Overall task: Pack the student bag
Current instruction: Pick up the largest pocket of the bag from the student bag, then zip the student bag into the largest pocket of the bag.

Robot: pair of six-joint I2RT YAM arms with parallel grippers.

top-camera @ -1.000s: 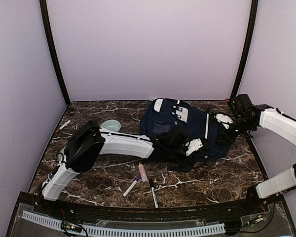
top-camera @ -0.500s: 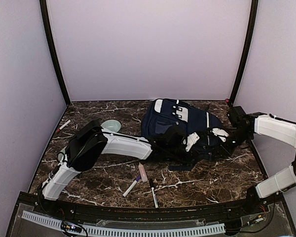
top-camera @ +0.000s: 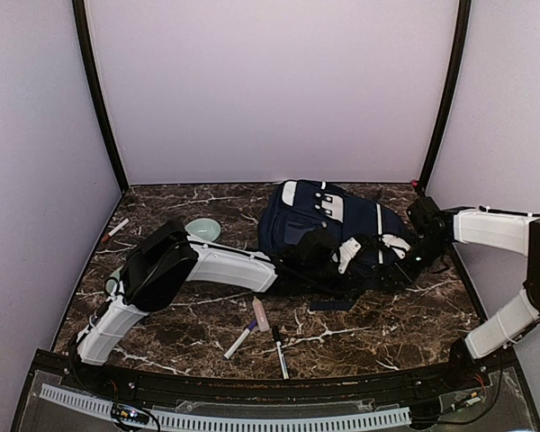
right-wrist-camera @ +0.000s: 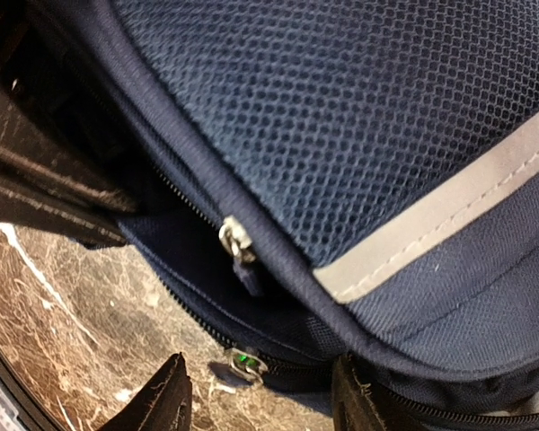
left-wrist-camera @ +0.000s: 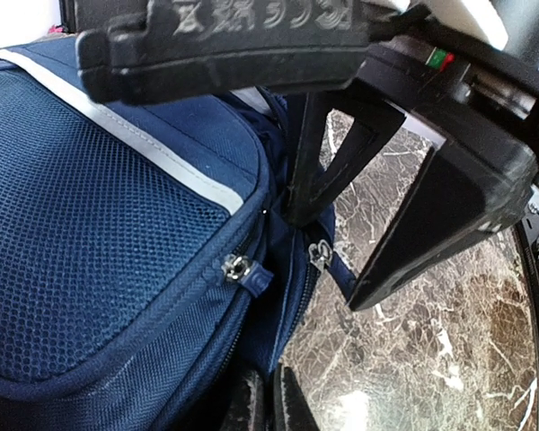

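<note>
Your right gripper (right-wrist-camera: 262,392), fingers apart, has closed in on the student bag (top-camera: 310,225), straddling a zip pull (right-wrist-camera: 242,364); left gripper (left-wrist-camera: 269,406) pinches its edge. Unzipping looks next.

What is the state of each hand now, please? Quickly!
Left hand: closed, pinching the lower edge of the student bag.
Right hand: open, holding nothing, a zip pull between its tips.

The bag (right-wrist-camera: 341,90) is matt navy cloth, coarsely meshed, with a smooth grey stripe (right-wrist-camera: 431,224) and shiny metal zip pulls (right-wrist-camera: 236,241). The tabletop (right-wrist-camera: 54,314) looks like glossy brown veined stone.
</note>
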